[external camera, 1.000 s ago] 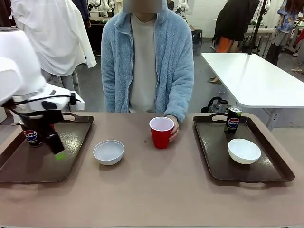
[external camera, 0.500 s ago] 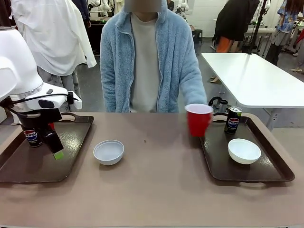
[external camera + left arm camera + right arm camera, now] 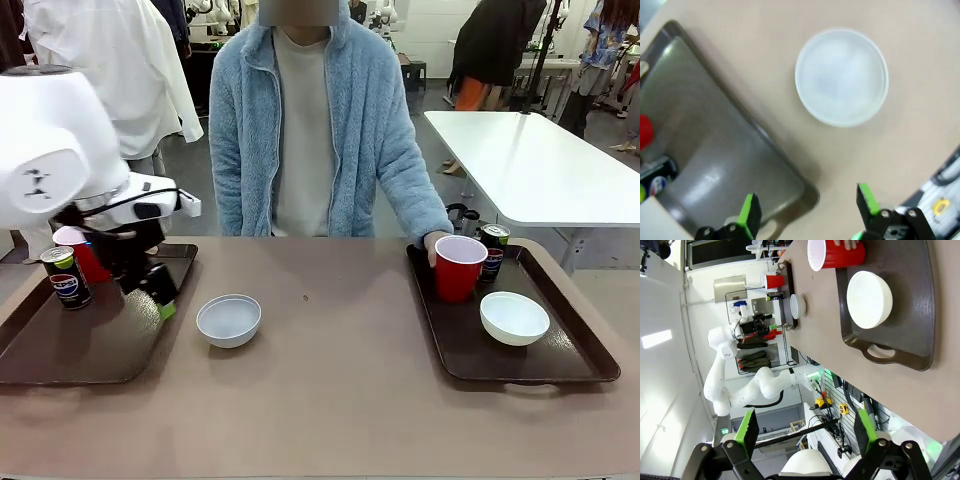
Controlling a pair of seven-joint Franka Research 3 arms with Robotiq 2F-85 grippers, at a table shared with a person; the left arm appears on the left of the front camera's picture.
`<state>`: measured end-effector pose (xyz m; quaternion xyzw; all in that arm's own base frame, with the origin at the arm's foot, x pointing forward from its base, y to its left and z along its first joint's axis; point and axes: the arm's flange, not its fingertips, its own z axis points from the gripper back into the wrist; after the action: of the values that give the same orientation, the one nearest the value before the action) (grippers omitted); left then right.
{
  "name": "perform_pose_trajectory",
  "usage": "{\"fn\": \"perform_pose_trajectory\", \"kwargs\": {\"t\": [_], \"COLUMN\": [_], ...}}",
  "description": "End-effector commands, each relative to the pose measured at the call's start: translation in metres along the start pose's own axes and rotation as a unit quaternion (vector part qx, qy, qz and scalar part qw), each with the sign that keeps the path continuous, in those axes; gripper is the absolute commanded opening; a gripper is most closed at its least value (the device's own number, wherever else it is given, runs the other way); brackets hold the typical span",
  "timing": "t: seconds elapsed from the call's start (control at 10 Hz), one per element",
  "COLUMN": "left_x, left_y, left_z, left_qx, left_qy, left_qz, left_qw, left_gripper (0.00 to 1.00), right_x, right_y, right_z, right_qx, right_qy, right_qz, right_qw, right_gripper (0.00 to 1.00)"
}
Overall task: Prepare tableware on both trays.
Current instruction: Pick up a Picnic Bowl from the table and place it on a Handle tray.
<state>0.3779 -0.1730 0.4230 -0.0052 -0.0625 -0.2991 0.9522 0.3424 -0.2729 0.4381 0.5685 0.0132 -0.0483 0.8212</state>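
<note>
My left gripper (image 3: 158,295) hangs open over the right part of the left tray (image 3: 60,345), with nothing between its fingers. Behind it on that tray stand a red cup (image 3: 85,252) and a Pepsi can (image 3: 65,277). A white bowl (image 3: 229,320) sits on the table just right of that tray; in the left wrist view the bowl (image 3: 841,76) lies ahead of my open left gripper (image 3: 808,210), beyond the tray rim (image 3: 765,145). On the right tray (image 3: 560,360) are a Pepsi can (image 3: 492,250), a white bowl (image 3: 514,317) and a red cup (image 3: 460,267) held by the person's hand (image 3: 433,243). My right gripper (image 3: 806,430) is open and well back from the right tray (image 3: 920,300).
The person stands at the far side of the table (image 3: 330,400), one arm stretched to the right tray. A white table (image 3: 540,165) stands behind at the right. In the right wrist view the table's near edge and cabling below it show.
The person carried the red cup from the table's middle to the right tray. My left arm swung right across the left tray toward the bowl, uncovering the red cup behind it.
</note>
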Motion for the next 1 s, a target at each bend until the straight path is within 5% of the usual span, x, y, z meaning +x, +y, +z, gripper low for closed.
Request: {"fn": "perform_pose_trajectory", "kwargs": {"t": [0.0, 0.5, 0.9], "left_x": [0.04, 0.089, 0.097], "left_y": [-0.003, -0.008, -0.001], "left_z": [-0.016, -0.055, -0.079], "left_qx": [0.005, 0.074, 0.058], "left_qy": [-0.005, -0.025, 0.001], "left_qz": [0.044, 0.04, 0.027], "left_qw": [0.999, 0.996, 0.998], "left_gripper": [1.0, 1.0, 1.0], "right_x": [-0.002, -0.002, -0.002], "right_y": [0.001, 0.001, 0.001], "right_z": [0.0, 0.0, 0.0], "right_qx": [0.002, 0.002, 0.002], "right_qy": [0.0, 0.0, 0.0], "right_qz": [0.0, 0.0, 0.0], "right_qw": [1.0, 1.0, 1.0], "right_gripper": [1.0, 1.0, 1.0]}}
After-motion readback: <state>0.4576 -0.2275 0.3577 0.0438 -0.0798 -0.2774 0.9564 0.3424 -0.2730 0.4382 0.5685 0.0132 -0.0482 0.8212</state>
